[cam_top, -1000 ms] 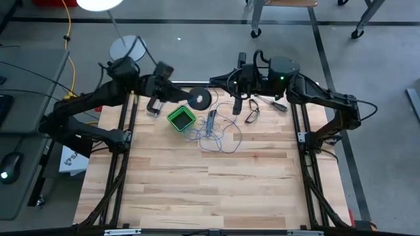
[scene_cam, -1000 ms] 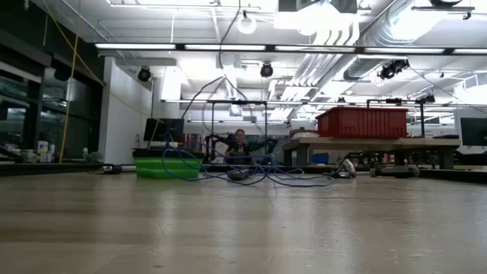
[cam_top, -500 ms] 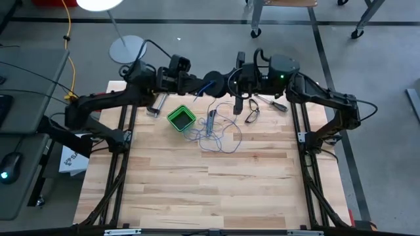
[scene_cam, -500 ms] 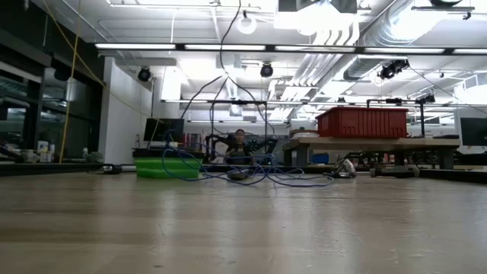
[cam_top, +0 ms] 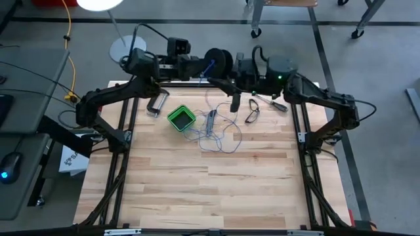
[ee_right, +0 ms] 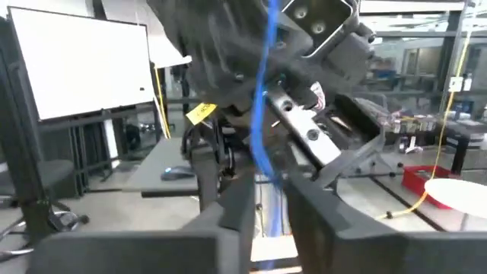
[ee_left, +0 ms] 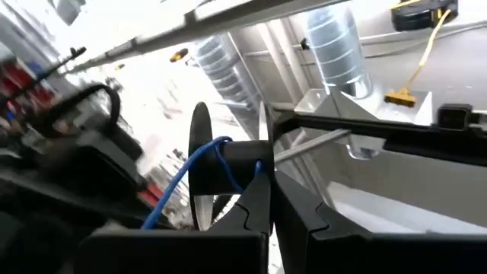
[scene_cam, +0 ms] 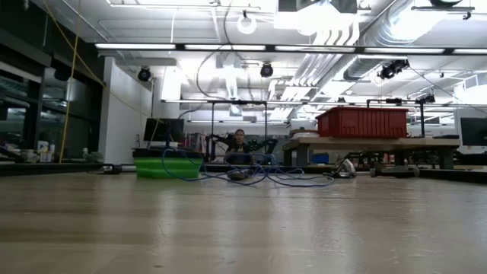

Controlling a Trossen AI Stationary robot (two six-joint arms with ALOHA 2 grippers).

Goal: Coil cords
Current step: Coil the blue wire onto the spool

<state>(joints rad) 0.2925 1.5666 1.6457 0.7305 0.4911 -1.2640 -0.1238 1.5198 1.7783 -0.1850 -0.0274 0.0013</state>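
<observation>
Loosely tangled blue-grey wire (cam_top: pixel 216 131), dark spool (cam_top: pixel 217 61)

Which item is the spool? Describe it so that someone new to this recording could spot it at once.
Start at the far edge of the wooden table, where the two dark arms meet. The spool sits raised there, clamped in the left end effector. It is a small round dark reel with the thin blue wire running off it, unlike the green box lying on the tabletop.

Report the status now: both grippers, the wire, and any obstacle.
Left gripper shut on the spool, above the table's far edge. Right gripper around the blue wire, grip unclear. Loose wire beside green box.
</observation>
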